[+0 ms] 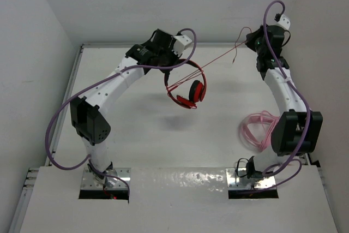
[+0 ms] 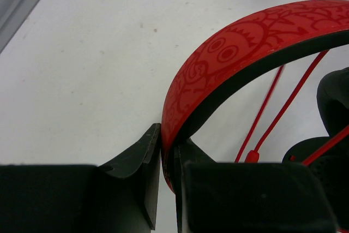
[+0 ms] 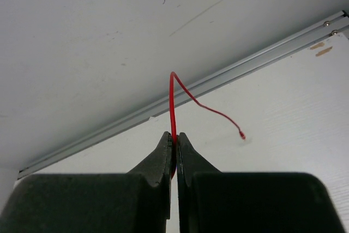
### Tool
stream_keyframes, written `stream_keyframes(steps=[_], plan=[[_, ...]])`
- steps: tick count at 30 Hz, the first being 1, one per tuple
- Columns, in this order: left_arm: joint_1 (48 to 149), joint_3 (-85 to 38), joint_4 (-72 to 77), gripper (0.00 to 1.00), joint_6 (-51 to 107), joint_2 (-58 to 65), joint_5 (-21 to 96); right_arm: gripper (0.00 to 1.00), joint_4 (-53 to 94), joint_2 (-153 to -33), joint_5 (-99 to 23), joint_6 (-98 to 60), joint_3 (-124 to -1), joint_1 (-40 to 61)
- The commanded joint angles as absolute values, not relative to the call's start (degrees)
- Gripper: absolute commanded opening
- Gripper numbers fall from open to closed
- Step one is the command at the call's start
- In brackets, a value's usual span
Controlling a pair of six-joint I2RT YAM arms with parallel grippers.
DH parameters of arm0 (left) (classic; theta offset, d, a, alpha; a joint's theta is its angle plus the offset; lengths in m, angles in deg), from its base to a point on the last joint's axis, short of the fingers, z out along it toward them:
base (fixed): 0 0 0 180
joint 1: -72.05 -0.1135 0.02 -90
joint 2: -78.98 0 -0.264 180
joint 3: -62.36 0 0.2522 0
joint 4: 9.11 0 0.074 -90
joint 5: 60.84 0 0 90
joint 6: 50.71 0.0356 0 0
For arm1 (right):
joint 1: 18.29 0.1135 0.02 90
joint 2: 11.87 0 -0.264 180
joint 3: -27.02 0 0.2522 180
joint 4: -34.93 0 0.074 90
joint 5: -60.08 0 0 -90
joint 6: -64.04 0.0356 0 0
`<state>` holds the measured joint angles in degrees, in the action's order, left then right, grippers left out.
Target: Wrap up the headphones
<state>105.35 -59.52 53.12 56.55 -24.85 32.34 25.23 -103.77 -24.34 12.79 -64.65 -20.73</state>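
The red headphones (image 1: 188, 90) hang above the table's middle, earcups down. My left gripper (image 1: 173, 67) is shut on their headband. In the left wrist view the patterned red headband (image 2: 245, 42) runs down between the closed jaws of the left gripper (image 2: 168, 141), and strands of the thin red cable (image 2: 283, 110) pass beside a black ear pad (image 2: 334, 99). The cable (image 1: 215, 57) stretches taut to my right gripper (image 1: 251, 40) at the back right. In the right wrist view the right gripper (image 3: 174, 137) is shut on the cable (image 3: 172, 102), whose free end (image 3: 241, 135) curls down.
A pale pink coiled cable bundle (image 1: 256, 129) lies by the right arm's base. White walls enclose the table on three sides, and a metal rail (image 3: 218, 83) runs along the back edge close to the right gripper.
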Motion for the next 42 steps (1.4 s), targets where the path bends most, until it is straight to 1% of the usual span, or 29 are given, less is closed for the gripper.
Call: stream_keyframes(steps=[1, 4, 10, 13, 14, 16, 17, 18, 19, 20, 22, 23, 26, 29, 30, 32, 35, 39, 40, 41, 42], plan=[[105.10, -58.28, 53.61, 0.00, 55.55, -23.32, 23.90, 0.00, 30.40, -98.10, -20.87, 9.38, -63.73, -22.16], [105.10, -57.75, 52.30, 0.00, 54.41, -25.33, 21.26, 0.00, 32.24, -95.20, -22.70, 9.64, -61.71, -22.16], [105.10, -57.40, 49.14, 0.00, 52.04, -28.41, 15.38, 0.00, 39.53, -89.32, -32.01, 14.73, -55.83, -21.02], [104.92, -57.92, 48.08, 0.00, 49.76, -30.60, 14.40, 0.00, 47.34, -85.37, -36.85, 15.27, -49.96, -18.21], [104.23, -58.97, 47.99, 0.00, 48.01, -31.31, 14.92, 0.00, 50.41, -84.56, -39.65, 14.39, -48.62, -14.46], [102.91, -60.99, 48.42, 0.00, 44.94, -34.03, 17.72, 0.00, 52.97, -82.63, -43.87, 9.85, -45.29, -10.49], [101.16, -63.87, 48.77, 0.00, 44.13, -35.00, 18.96, 0.00, 56.47, -82.27, -46.77, 8.25, -43.88, -8.29], [100.36, -65.30, 49.12, 0.00, 43.43, -35.88, 20.19, 0.00, 58.51, -81.92, -52.62, 7.02, -42.47, -3.49], [99.65, -66.62, 49.56, 0.00, 42.73, -37.63, 21.16, 0.00, 60.35, -81.66, -55.21, 4.31, -40.11, -1.00], [98.26, -67.85, 49.57, 0.00, 41.59, -38.43, 23.60, 0.00, 61.07, -81.74, -57.76, 2.63, -39.39, 4.59], [97.10, -69.70, 48.96, 0.00, 40.44, -39.58, 27.47, 0.00, 58.37, -82.44, -62.16, -3.87, -39.64, 10.33], [96.66, -69.62, 48.17, 0.00, 40.35, -39.67, 28.36, 0.00, 53.74, -83.92, -63.66, -8.94, -41.04, 15.67], [96.13, -69.26, 47.28, 0.00, 40.52, -39.67, 31.53, 0.00, 43.70, -88.22, -65.77, -15.65, -43.94, 23.51], [93.59, -70.84, 46.67, 0.00, 39.56, -40.28, 36.36, 0.00, 33.86, -91.14, -67.10, -23.56, -47.11, 28.53], [93.06, -71.54, 46.75, 0.00, 37.90, -40.81, 37.76, 0.00, 31.48, -93.23, -66.84, -27.85, -48.51, 29.68], [92.44, -74.27, 47.28, 0.00, 37.88, -41.16, 38.83, 0.00, 26.55, -96.14, -66.57, -29.64, -49.92, 31.62], [92.44, -73.84, 46.06, 0.00, 37.45, -39.24, 41.02, 0.00, 23.20, -103.95, -64.47, -32.27, -54.13, 33.21], [92.44, -72.69, 46.05, 0.00, 36.31, -37.04, 41.65, 0.00, 19.50, -109.33, -56.31, -33.95, -56.87, 33.56], [92.44, -72.43, 46.14, 0.00, 36.13, -36.25, 41.64, 0.00, 19.50, -109.95, -51.85, -34.74, -56.79, 33.65], [92.44, -72.34, 46.14, 0.00, 35.61, -35.89, 41.47, 0.06, 19.15, -110.74, -49.72, -36.66, -57.13, 33.56], [92.44, -72.34, 46.05, 0.00, 35.17, -35.54, 41.38, 0.16, 18.11, -112.05, -47.61, -36.42, -57.75, 33.65]])
